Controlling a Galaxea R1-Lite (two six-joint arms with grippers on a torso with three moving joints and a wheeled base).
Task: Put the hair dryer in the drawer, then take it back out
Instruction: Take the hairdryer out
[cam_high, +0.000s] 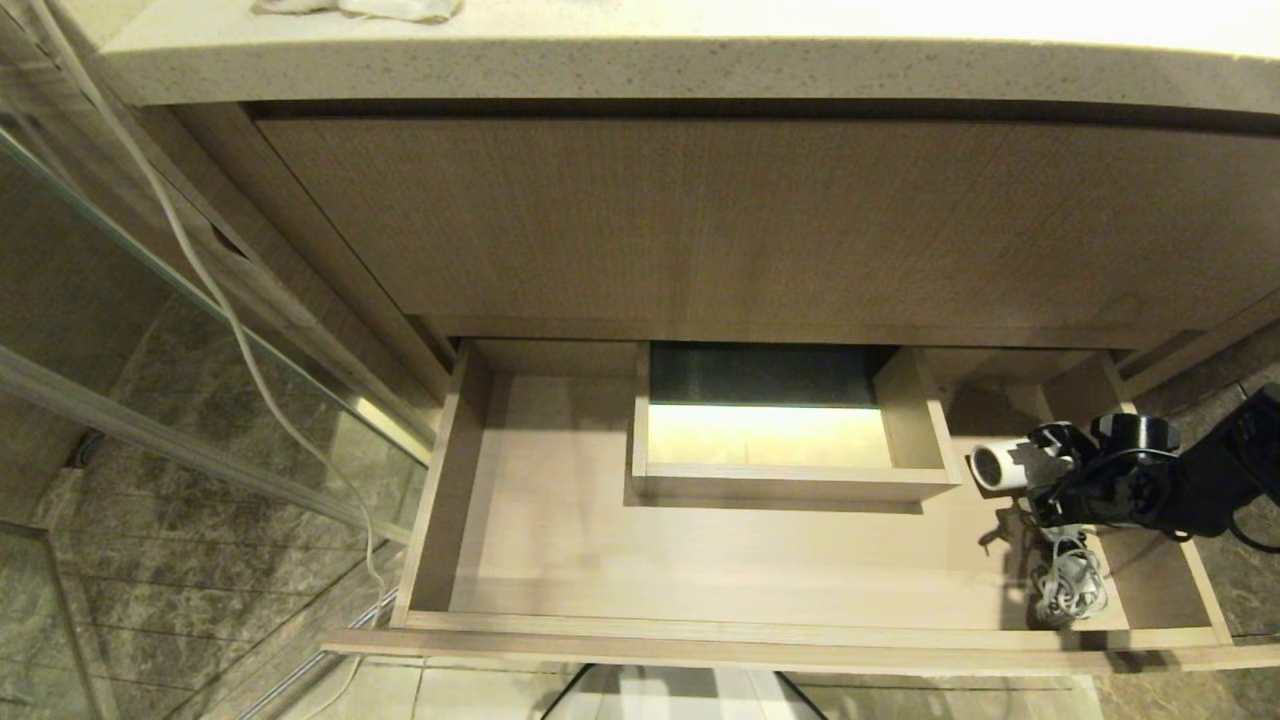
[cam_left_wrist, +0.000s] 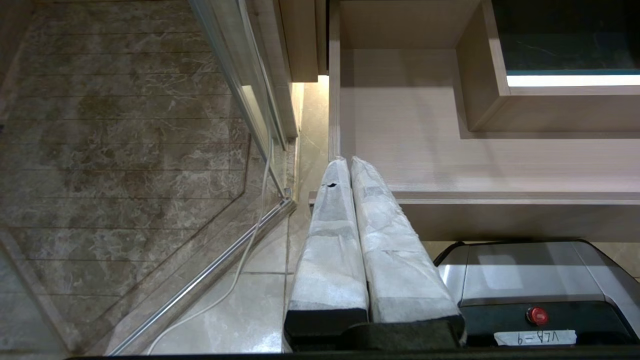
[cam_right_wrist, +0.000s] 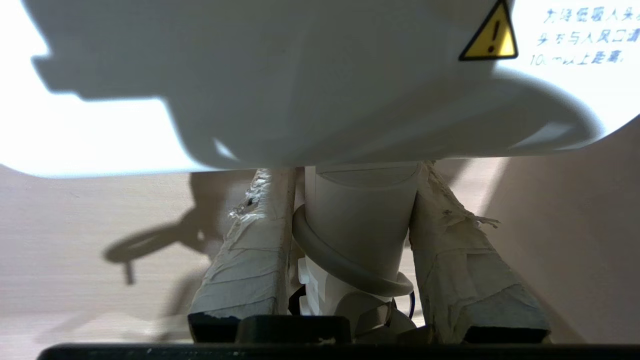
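A: Where is the hair dryer (cam_high: 1000, 467)?

B: At the right end of the open drawer (cam_high: 700, 560), just right of the boxed cut-out (cam_high: 790, 480). The head view shows its short white barrel pointing left, with the bundled grey cord (cam_high: 1072, 585) hanging below it over the drawer floor.

A: And the right gripper (cam_high: 1050, 490)?

B: Mostly a dark shape there. Its own wrist view is clearer: the two tape-wrapped fingers (cam_right_wrist: 250, 260) pinch the dryer's round white handle (cam_right_wrist: 362, 220) from either side. The barrel fills the top of that view, cut off, with a yellow warning triangle (cam_right_wrist: 489, 40).

A: The left gripper (cam_left_wrist: 350, 165)?

B: Only its wrist view shows it: wrapped jaws pressed together, empty, hanging outside the drawer's left front corner, above marble floor tiles (cam_left_wrist: 125, 150) and a glass partition (cam_left_wrist: 240, 90).
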